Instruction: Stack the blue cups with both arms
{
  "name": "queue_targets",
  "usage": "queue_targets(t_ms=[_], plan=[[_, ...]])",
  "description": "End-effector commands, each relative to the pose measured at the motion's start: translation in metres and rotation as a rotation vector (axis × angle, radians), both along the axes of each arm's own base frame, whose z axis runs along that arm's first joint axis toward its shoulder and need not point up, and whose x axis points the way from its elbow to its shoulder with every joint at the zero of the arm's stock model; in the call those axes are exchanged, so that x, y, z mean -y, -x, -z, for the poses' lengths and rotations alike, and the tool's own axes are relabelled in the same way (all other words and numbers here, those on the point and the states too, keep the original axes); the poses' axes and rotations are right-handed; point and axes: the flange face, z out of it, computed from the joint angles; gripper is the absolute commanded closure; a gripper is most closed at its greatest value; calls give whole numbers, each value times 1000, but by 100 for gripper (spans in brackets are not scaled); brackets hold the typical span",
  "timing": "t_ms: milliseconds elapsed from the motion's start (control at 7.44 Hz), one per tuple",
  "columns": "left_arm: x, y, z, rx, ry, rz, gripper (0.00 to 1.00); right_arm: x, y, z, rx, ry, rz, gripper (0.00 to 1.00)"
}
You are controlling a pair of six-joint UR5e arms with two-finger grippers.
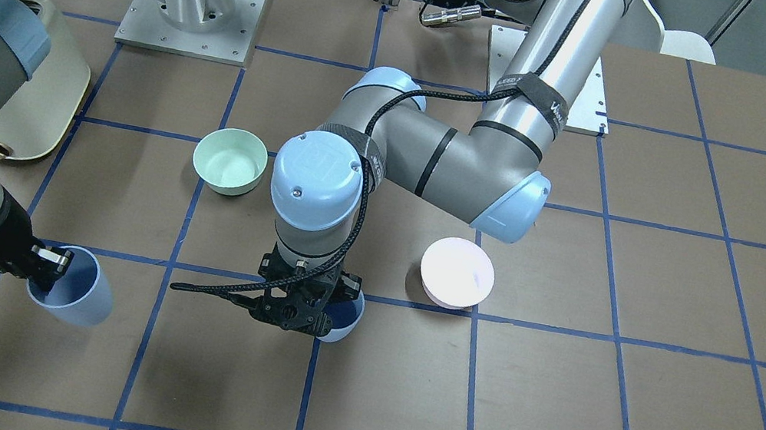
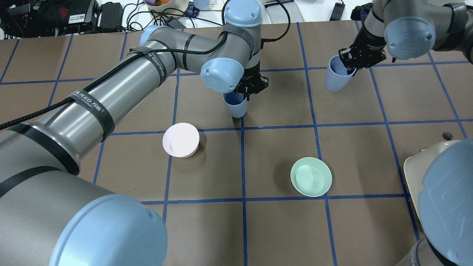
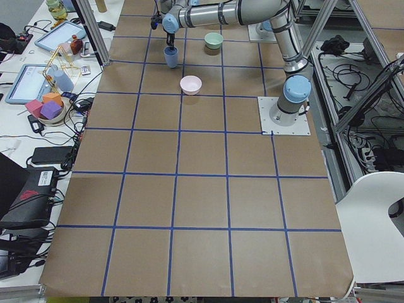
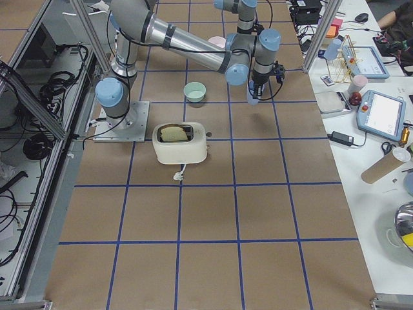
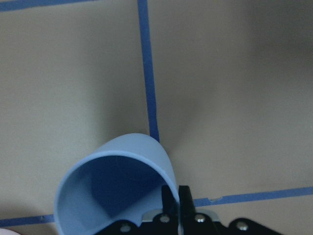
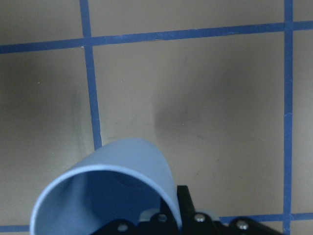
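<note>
Each gripper holds one of the two blue cups by its rim. My left gripper (image 1: 306, 303) (image 2: 247, 92) is shut on a blue cup (image 1: 342, 321) (image 2: 235, 105) near the table's middle; the wrist view shows the fingers (image 5: 171, 198) pinching the cup (image 5: 117, 191) wall. My right gripper (image 1: 43, 267) (image 2: 349, 66) is shut on the other blue cup (image 1: 71, 287) (image 2: 336, 79) and holds it tilted above the table, far to the side; its wrist view shows the cup (image 6: 107, 191) clamped at the rim.
A pale pink bowl (image 1: 456, 272) (image 2: 181, 140) and a mint-green bowl (image 1: 230, 160) (image 2: 310, 177) stand on the brown table with blue tape lines. A beige toaster (image 1: 50, 89) (image 4: 181, 143) stands on the robot's right side. The left arm's forearm (image 1: 438, 162) stretches over the middle.
</note>
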Motion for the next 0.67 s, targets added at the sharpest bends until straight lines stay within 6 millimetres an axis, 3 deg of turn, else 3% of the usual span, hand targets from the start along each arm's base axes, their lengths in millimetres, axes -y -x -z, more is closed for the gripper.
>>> queue_targets(t_ms=[0, 134, 269, 403, 537], plan=[[-6, 3, -1, -1, -5, -16, 1, 0, 0, 0, 0, 0, 1, 100], [-4, -4, -14, -4, 1, -24, 0, -1, 0, -5, 0, 7, 3, 100], [-4, -15, -43, 7, -29, -39, 0, -1, -1, -7, 1, 6, 3, 100], [0, -45, -88, 21, -71, -80, 0, -4, -10, -19, -1, 16, -6, 100], [2, -82, -126, 23, -121, -114, 0, -15, -41, -38, 2, 14, 12, 100]])
